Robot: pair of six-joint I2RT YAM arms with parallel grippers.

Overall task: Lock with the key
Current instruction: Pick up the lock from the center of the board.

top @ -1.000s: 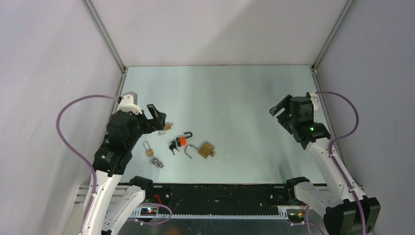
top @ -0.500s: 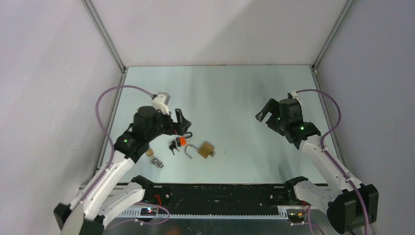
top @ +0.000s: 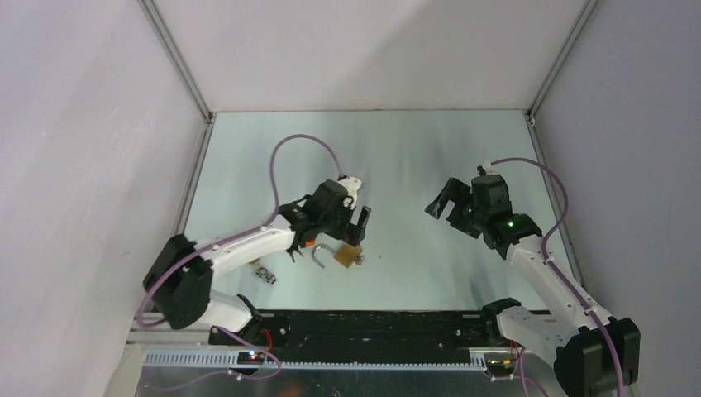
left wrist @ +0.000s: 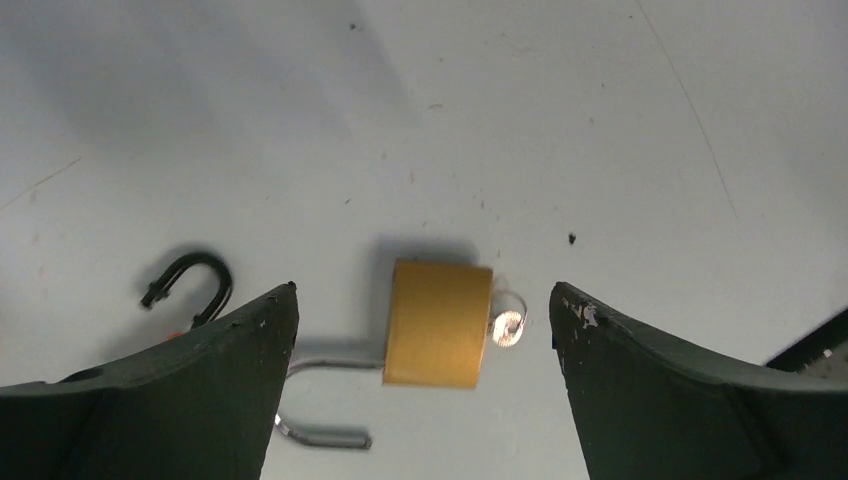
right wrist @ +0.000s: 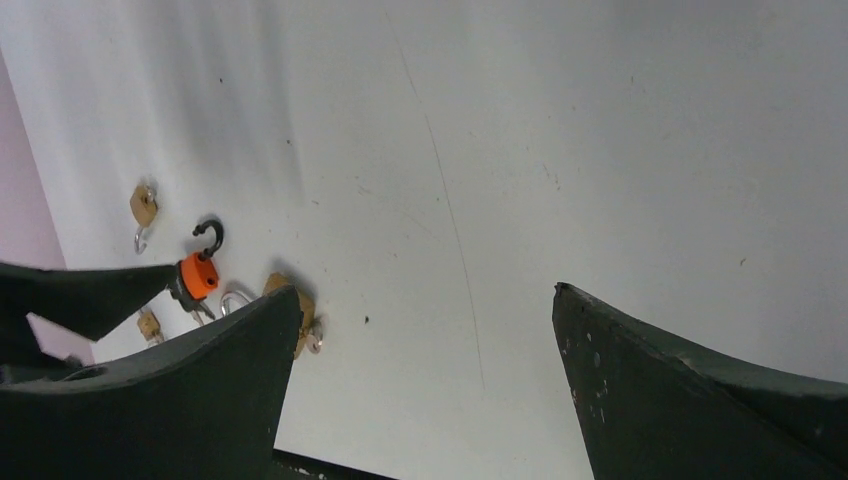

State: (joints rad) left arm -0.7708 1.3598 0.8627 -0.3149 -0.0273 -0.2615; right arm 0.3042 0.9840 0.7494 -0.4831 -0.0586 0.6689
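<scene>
Left end effector (left wrist: 422, 292) over scratched pale tabletop (left wrist: 520, 120)

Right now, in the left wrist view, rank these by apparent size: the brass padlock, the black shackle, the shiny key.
1. brass padlock, clearly largest
2. black shackle, judging only the part that shows
3. shiny key, smallest

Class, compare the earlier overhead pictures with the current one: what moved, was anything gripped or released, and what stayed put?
The left gripper swung rightward from the far left and now hovers, open, over the large brass padlock. The right gripper shifted slightly left, open. Nothing was gripped or released. That padlock and the orange padlock lie where they were.
</scene>
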